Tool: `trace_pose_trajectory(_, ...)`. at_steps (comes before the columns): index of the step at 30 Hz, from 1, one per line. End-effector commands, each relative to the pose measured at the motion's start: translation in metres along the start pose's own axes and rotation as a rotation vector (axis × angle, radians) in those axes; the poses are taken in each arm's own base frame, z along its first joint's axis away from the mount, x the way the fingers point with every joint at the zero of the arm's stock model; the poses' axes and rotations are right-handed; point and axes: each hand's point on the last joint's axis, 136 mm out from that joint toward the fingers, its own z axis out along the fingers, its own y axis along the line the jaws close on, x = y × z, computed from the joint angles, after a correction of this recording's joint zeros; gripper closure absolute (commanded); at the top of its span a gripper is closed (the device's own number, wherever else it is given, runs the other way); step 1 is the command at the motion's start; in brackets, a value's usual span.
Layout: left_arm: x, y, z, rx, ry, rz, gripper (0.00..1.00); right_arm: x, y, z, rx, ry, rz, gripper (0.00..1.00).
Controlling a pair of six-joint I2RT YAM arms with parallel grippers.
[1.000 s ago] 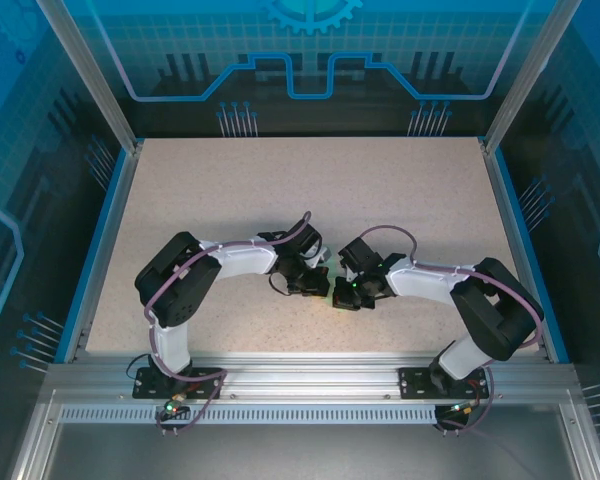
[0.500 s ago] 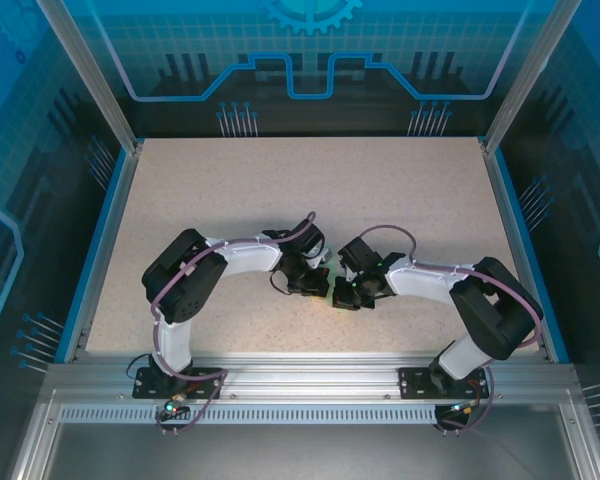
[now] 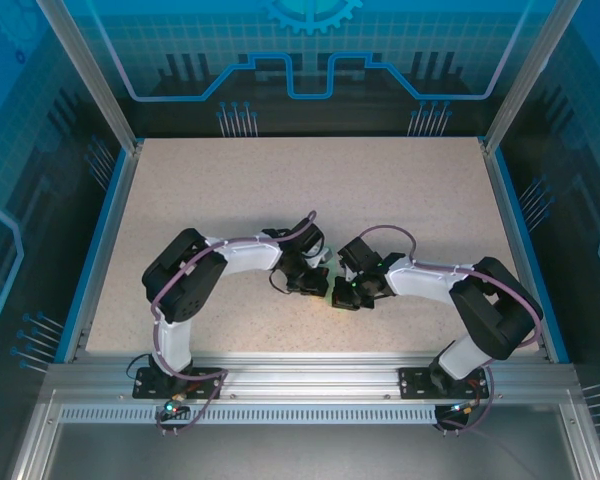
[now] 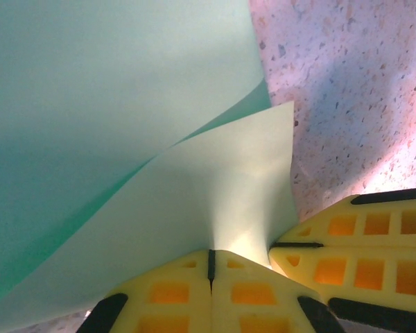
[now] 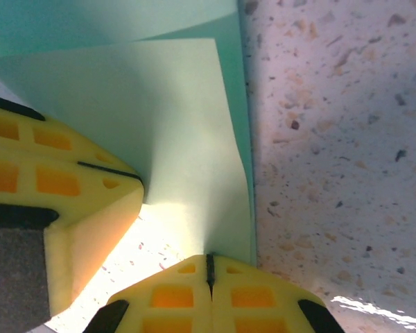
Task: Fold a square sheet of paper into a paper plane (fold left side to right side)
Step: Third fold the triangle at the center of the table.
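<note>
Blue tinted walls [image 3: 40,200] printed with a circuit-like pattern box the place in, and a gear emblem [image 3: 310,12] on the back one is cut off at the top. Inside lies a matte, beige, speckled table [image 3: 280,190].

The left arm [image 3: 230,260] and right arm [image 3: 430,280], white shells with black joints and purple cable, bend inward until their wrists nearly meet at the near middle of the table. From above they cover almost everything beneath them.

Up close, the sheet of paper [image 4: 111,97] is thin, smooth, pale mint green and unmarked. It sits between the two wrists, one paler layer lying over a darker one, its far side running out of the picture. How much of it is lifted off the table I cannot tell.

The left gripper [image 4: 210,255] is clenched on the paper's near edge, its yellow, window-ribbed plastic fingers [image 4: 173,291] pressed together. The right gripper [image 5: 209,262] pinches the same paper just beside it, its jaws closed tight.
</note>
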Motion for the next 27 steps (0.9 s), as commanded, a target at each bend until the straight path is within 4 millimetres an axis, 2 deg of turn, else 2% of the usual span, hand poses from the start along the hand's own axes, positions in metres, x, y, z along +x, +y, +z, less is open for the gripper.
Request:
trace_pose_trajectory(1,-0.004,0.033,-0.007,-0.100,-0.012,-0.027,0.99,0.035,-0.050,0.014,0.165,0.122,0.049,1.00)
trace_pose_trajectory(20,-0.023,0.083,-0.036,-0.141,-0.054,-0.091,0.99,0.038,-0.052,0.012,0.176,0.132,0.054,1.00)
trace_pose_trajectory(27,-0.025,0.093,-0.043,-0.154,-0.063,-0.103,0.99,0.037,-0.051,0.012,0.173,0.131,0.049,1.00)
